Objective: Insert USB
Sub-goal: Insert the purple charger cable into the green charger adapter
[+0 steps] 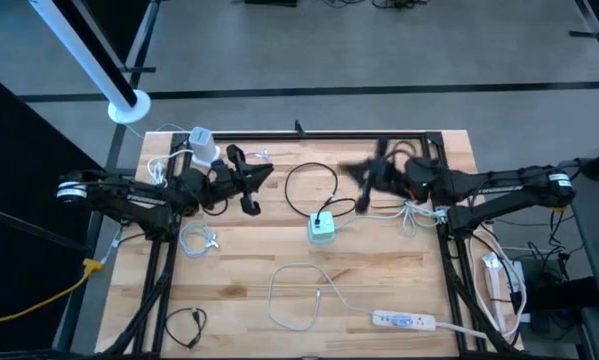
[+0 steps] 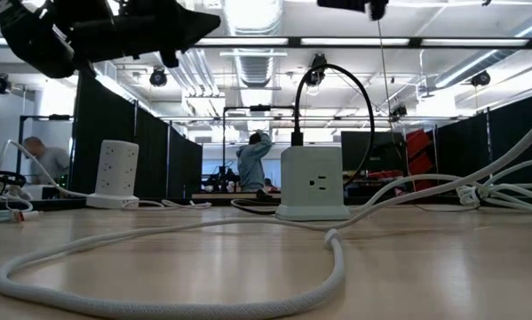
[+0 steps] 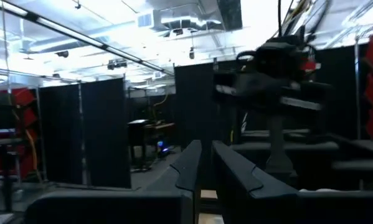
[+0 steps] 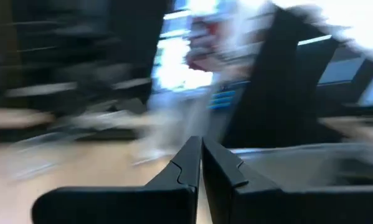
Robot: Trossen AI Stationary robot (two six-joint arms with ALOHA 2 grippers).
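A pale green power cube [image 1: 322, 228] stands mid-table, also in the low view [image 2: 313, 182]. A black cable [image 1: 312, 185] loops up from a plug in its top. A white cable lies in a loop, its plug end [image 1: 319, 294] on the table near the front. My left gripper [image 1: 254, 188] hovers left of the cube and my right gripper [image 1: 362, 185] right of it, both above the table. In the wrist views the right one is shut with nothing between its fingers, and the left one is open a crack. Which plug is the USB I cannot tell.
A white tower socket [image 1: 201, 145] stands at the far left. Coiled white cables [image 1: 199, 240] lie near the left arm, a small black cable [image 1: 184, 325] at the front left, and a white power strip [image 1: 404, 321] at the front right. More white cables [image 1: 409, 212] lie under the right arm.
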